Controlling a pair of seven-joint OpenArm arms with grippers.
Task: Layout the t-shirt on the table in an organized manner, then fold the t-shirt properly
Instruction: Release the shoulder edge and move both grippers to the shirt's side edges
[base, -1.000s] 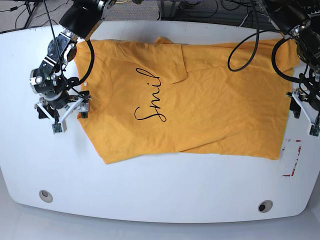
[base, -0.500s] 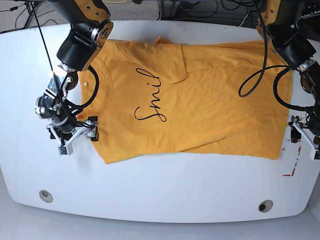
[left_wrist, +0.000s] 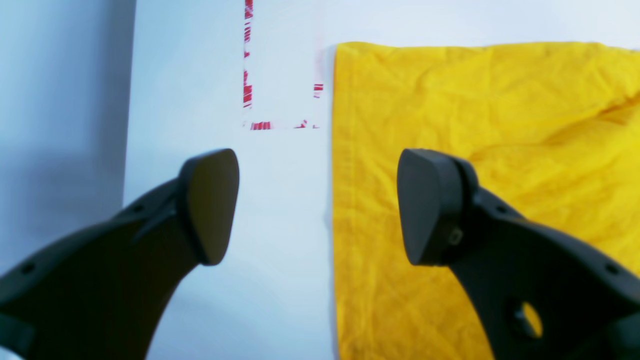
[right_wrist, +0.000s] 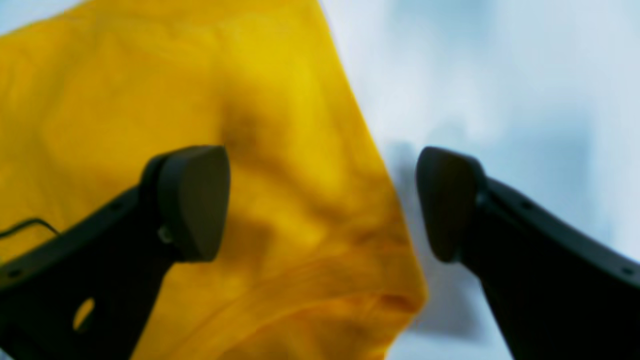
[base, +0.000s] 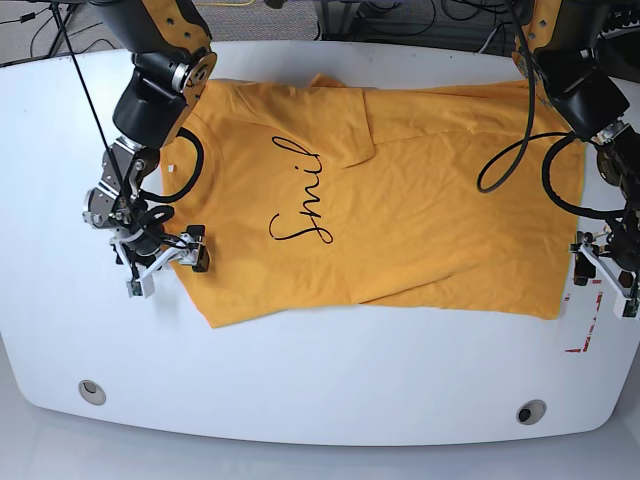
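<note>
The orange-yellow t-shirt (base: 420, 210) lies spread on the white table (base: 320, 370), neck to the left, with black script on its chest and one sleeve (base: 345, 125) folded over it. My right gripper (base: 167, 268) is open at the shirt's left edge near its front corner. In the right wrist view the gripper (right_wrist: 320, 200) straddles the cloth's edge (right_wrist: 280, 165). My left gripper (base: 603, 280) is open at the shirt's right hem. In the left wrist view the gripper (left_wrist: 320, 205) straddles the hem (left_wrist: 345, 200), one finger over cloth, one over bare table.
A red-taped rectangle (base: 590, 320) is by the right hem and shows in the left wrist view (left_wrist: 247, 75). Two grey grommet holes (base: 91, 391) (base: 530, 412) sit near the front edge. Cables hang from both arms over the back of the table.
Both grippers have moved toward the front of the table along the shirt's side edges. The right one has also closed in on the left edge. The shirt has not moved.
</note>
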